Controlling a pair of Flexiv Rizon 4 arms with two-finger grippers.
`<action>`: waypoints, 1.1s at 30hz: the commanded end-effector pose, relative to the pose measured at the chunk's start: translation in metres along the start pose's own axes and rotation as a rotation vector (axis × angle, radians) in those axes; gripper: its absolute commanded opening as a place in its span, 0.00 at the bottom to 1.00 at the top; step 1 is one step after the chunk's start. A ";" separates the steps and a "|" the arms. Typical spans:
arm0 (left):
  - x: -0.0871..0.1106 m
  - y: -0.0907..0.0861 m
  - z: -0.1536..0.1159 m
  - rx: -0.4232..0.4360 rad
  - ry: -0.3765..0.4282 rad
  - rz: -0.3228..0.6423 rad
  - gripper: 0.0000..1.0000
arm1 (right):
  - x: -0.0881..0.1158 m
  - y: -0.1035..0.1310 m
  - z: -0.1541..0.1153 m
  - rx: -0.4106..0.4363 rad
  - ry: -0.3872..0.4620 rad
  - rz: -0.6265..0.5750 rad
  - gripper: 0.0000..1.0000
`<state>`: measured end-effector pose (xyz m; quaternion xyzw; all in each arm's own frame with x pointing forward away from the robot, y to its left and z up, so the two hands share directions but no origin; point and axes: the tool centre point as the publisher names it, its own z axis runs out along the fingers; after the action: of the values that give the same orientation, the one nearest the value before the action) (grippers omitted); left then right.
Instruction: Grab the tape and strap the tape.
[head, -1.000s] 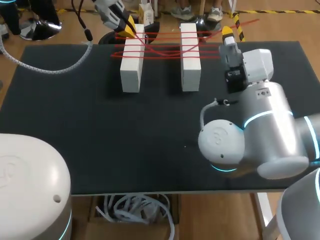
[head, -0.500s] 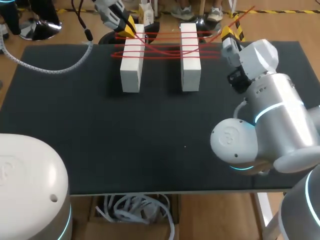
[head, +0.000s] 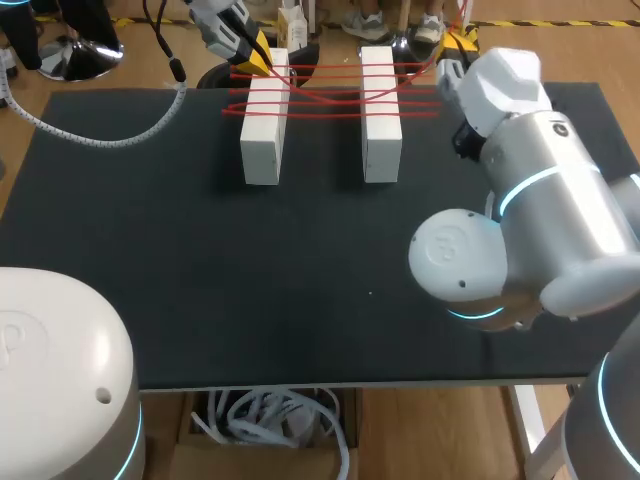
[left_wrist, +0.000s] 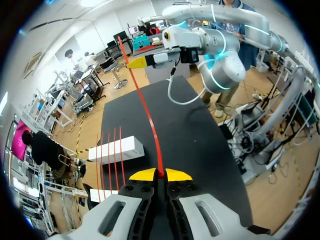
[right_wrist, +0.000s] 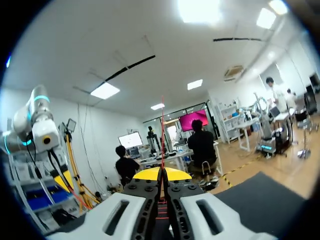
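Two white blocks, the left block (head: 262, 130) and the right block (head: 380, 115), stand at the far side of the black table. Red tape (head: 330, 97) runs across both in several separate strips. My left gripper (head: 256, 55) sits at the far end of the left block, shut on the tape. In the left wrist view the tape (left_wrist: 150, 125) runs slack from its shut tips (left_wrist: 160, 175) to my right gripper (left_wrist: 141, 62). My right gripper (head: 456, 45) hovers by the far edge, right of the right block, shut on the tape (right_wrist: 162, 130), which sticks up from its tips (right_wrist: 162, 174).
A grey ribbed hose (head: 110, 135) lies across the table's far left corner. My right arm's bulky joints (head: 520, 230) hang over the right half of the table (head: 200, 280). The near and left parts of the mat are bare.
My right arm has turned its gripper and raised it a little, carrying the tape end with it. The left gripper and both blocks have kept still.
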<state>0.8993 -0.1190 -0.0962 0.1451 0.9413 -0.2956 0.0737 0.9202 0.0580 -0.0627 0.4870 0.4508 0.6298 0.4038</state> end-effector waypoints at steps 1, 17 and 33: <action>-0.001 -0.001 0.000 -0.004 0.002 -0.002 0.00 | 0.009 0.006 -0.001 0.049 -0.077 -0.508 0.00; -0.001 -0.001 0.000 -0.004 0.002 -0.002 0.00 | 0.028 0.011 0.006 0.123 -0.075 -1.091 0.00; -0.001 -0.001 0.000 -0.004 0.002 -0.002 0.00 | 0.041 0.009 0.004 0.211 -0.041 -1.570 0.00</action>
<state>0.8995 -0.1191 -0.0965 0.1452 0.9412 -0.2960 0.0738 0.9170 0.0878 -0.0469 0.2053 0.6689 0.2800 0.6573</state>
